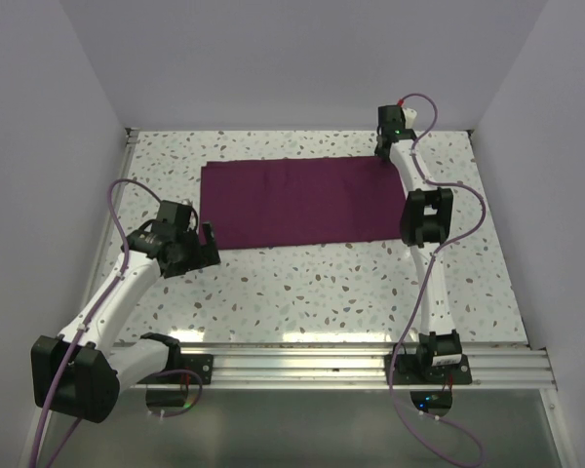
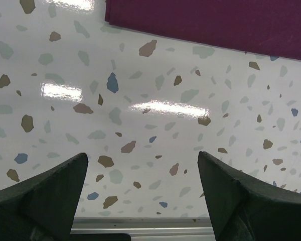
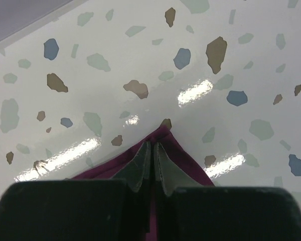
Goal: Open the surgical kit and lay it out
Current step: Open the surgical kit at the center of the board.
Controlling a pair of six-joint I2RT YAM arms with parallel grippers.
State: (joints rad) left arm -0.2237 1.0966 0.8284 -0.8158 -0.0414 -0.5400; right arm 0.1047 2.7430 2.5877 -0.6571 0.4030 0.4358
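The dark purple cloth wrap (image 1: 297, 202) lies flat as a wide rectangle at the back middle of the speckled table. My right gripper (image 1: 384, 149) is at its far right corner, shut on the cloth corner (image 3: 165, 134), which pokes out past the fingertips. My left gripper (image 1: 208, 239) is open and empty just off the cloth's near left corner; the cloth's edge (image 2: 205, 22) runs along the top of the left wrist view. The steel tray and the silver instruments are not in view.
White walls close in the table (image 1: 302, 292) at the back and both sides. A metal rail (image 1: 370, 363) runs along the near edge with the arm bases on it. A rail strip (image 2: 140, 224) shows below my left fingers.
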